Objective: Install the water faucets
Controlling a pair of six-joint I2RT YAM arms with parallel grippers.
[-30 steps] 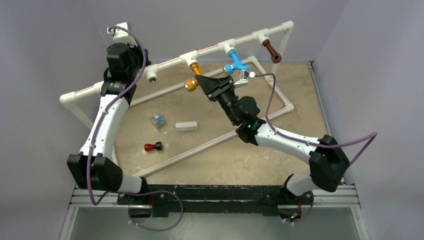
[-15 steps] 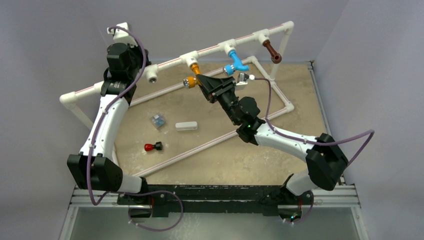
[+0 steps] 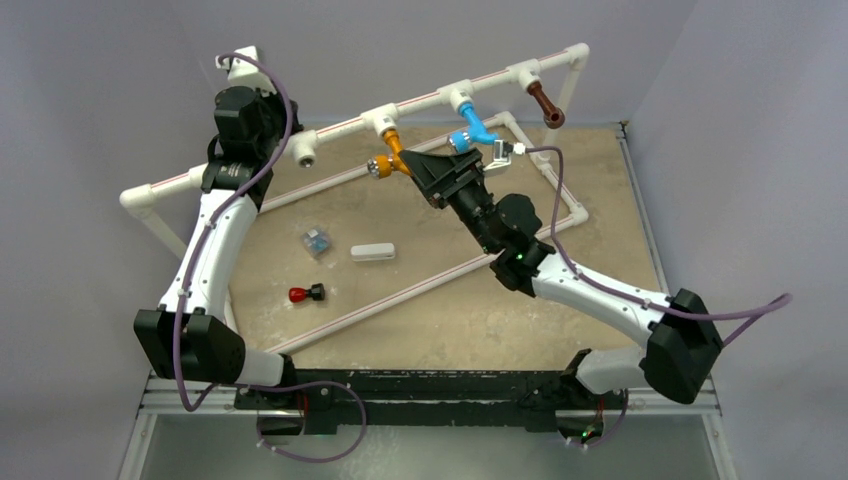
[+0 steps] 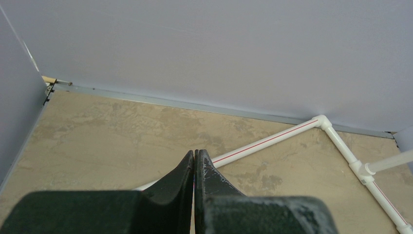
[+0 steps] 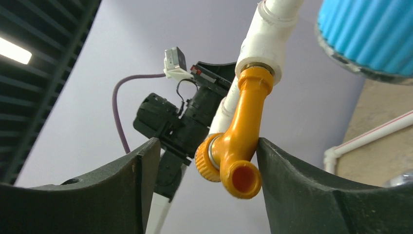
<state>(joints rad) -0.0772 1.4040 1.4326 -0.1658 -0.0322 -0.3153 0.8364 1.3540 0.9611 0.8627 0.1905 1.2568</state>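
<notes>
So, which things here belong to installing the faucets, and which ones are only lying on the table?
Belong to the job: orange-yellow bent plastic faucet; light blue bent plastic faucet; dark brown plastic faucet; white pipe frame with tee fittings.
Just lying about: small red-and-black part; white oblong block; small blue-grey piece.

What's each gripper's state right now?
Left gripper: closed, empty.
Right gripper: open, jaws either side of the orange faucet, not gripping it.
</notes>
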